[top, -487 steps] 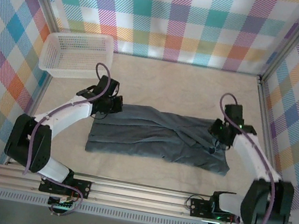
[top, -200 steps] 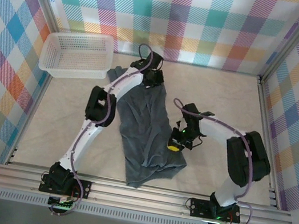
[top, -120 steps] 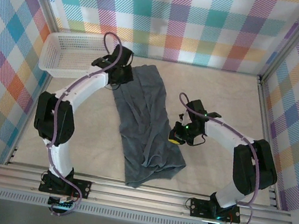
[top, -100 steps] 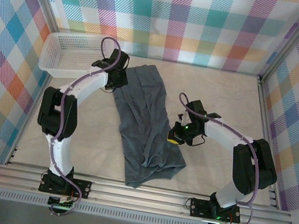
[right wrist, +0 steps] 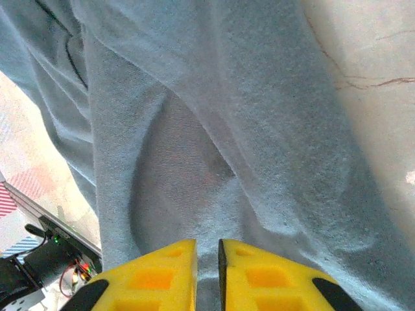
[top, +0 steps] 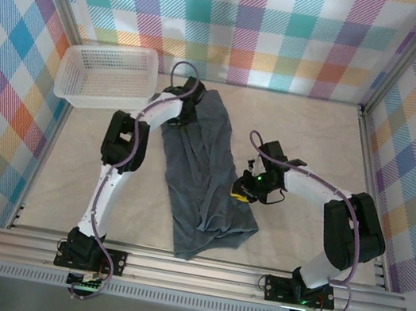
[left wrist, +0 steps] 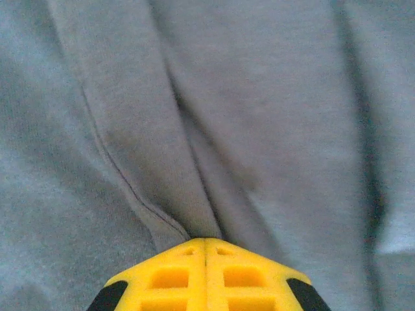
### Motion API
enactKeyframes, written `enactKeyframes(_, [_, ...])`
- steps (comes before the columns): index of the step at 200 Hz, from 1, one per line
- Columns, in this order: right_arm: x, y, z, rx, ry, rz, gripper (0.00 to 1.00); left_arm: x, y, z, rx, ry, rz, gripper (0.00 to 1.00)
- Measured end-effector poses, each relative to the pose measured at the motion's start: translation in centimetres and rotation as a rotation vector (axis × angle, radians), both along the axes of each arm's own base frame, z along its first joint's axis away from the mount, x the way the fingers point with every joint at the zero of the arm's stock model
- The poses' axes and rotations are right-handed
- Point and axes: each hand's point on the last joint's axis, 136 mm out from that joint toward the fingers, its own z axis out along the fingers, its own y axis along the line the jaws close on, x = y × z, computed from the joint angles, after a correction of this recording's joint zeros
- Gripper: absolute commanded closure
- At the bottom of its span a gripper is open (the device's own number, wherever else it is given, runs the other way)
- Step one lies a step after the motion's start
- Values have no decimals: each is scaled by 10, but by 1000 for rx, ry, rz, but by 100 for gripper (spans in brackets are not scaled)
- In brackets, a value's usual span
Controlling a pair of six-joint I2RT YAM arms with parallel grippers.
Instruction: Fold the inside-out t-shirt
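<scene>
The table (top: 315,142) is viewed whole from high above its near edge, looking down and toward the far wall (top: 247,25). The left wrist view is held very close over the far end of the t-shirt (top: 201,170); the right wrist view is held close over its right edge. The cloth is shared by all three views, bare table by two.

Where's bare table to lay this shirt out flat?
Widest bare table lies far right, between t-shirt, right arm and back wall. A narrower patch sits left, bordered by basket and left arm. Centre is crowded: t-shirt, left gripper, right gripper.
</scene>
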Motion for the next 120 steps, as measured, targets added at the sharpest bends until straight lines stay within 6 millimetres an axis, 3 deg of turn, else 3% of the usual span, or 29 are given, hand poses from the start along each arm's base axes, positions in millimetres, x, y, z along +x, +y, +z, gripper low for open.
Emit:
enactKeyframes(52, [13,-10,-15,-87,5,-90,76,42,-72,4,-130,-127,-71,100])
enactKeyframes(86, [23,-9,-45,-133,70,-123,79,62,-91,9,-242,-181,-89,100])
enactKeyframes(120, [38,4,-39,-87,48,-115,77,60,-89,13,-282,-174,-115,73])
